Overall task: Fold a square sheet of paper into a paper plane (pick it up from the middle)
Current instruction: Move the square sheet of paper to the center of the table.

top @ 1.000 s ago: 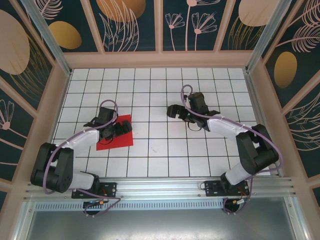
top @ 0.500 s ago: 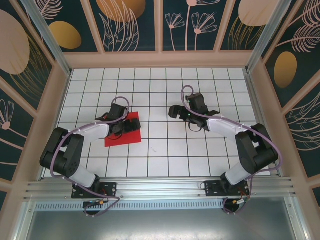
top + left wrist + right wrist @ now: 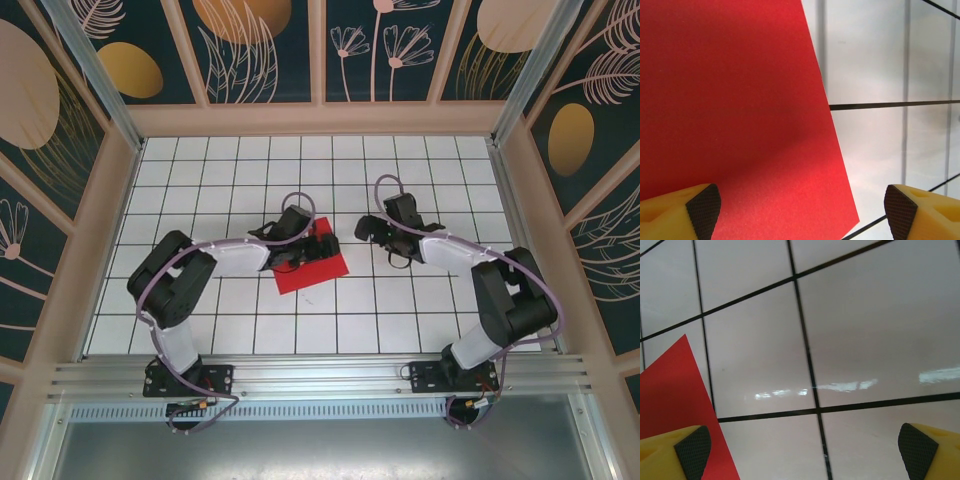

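Sheets of paper: one, the square sheet of paper [image 3: 318, 272], bright red, lying flat and unfolded on the surface [image 3: 430, 310].
Sheet position: just left of the middle of the surface, turned askew to the black grid lines, with one corner pointing toward the right arm.
Arms: two, both reaching inward from the near edge toward the middle.
Grippers: two.
Left gripper [image 3: 310, 250]: over the far part of the sheet, its jaws spread wide with nothing between them.
Left wrist view: two dark textured pads [image 3: 702, 205] on yellow fingers. One sits above the red sheet [image 3: 740, 100] and the other above bare white tile beyond the sheet's edge.
Contact: the left gripper [image 3: 800, 210] looks low over the paper, but I cannot tell whether it touches the paper.
Right gripper [image 3: 368, 232]: just beside the sheet's right corner, over bare tiles, jaws fully apart and holding nothing.
Right wrist view: two pads [image 3: 692, 447] again. A red corner of the sheet [image 3: 675, 395] shows by the left one, and white tile lies under the rest of the right gripper [image 3: 802, 447].
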You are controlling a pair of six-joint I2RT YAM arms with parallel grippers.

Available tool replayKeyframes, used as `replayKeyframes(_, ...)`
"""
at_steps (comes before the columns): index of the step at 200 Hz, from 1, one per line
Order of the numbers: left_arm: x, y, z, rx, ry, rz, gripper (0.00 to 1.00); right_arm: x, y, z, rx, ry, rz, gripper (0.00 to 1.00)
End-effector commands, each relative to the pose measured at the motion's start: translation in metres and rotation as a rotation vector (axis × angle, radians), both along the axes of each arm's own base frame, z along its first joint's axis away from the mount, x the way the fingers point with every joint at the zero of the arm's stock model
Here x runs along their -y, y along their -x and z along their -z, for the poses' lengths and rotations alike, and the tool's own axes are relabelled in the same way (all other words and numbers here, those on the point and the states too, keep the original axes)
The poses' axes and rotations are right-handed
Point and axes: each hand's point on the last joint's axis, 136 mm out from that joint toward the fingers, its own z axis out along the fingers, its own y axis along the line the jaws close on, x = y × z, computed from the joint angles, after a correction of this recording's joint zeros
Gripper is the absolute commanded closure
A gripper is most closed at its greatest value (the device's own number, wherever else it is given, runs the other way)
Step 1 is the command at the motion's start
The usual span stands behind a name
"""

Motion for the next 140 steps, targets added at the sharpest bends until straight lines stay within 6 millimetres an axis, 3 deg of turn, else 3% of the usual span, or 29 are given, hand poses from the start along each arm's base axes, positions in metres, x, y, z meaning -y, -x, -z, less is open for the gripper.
replayKeyframes(1,0.04,0.008,0.003,-0.036,0.053,0.049,0.13,0.019,0.012,-0.005,-0.013,-0.068,0.053,0.01)
replayKeyframes(40,0.072,0.009,0.005,-0.035,0.086,0.108,0.15,0.031,0.018,-0.008,-0.01,-0.082,0.058,0.01)
replayKeyframes(73,0.074,0.003,-0.015,0.02,0.09,0.115,0.15,0.019,0.017,-0.017,0.004,-0.124,-0.006,0.02)
replayKeyframes(108,0.031,-0.014,-0.059,0.159,0.052,-0.049,0.11,-0.007,0.012,-0.034,0.043,-0.136,-0.124,0.05)
replayKeyframes(121,0.004,-0.019,-0.066,0.19,0.028,-0.127,0.1,-0.022,0.01,-0.038,0.043,-0.122,-0.179,0.06)
replayKeyframes(130,-0.017,-0.024,-0.085,0.232,0.038,-0.187,0.1,-0.033,0.008,-0.039,0.033,-0.103,-0.215,0.07)
replayKeyframes(140,-0.048,-0.023,-0.08,0.237,0.008,-0.254,0.09,-0.048,0.007,-0.037,0.016,-0.079,-0.266,0.09)
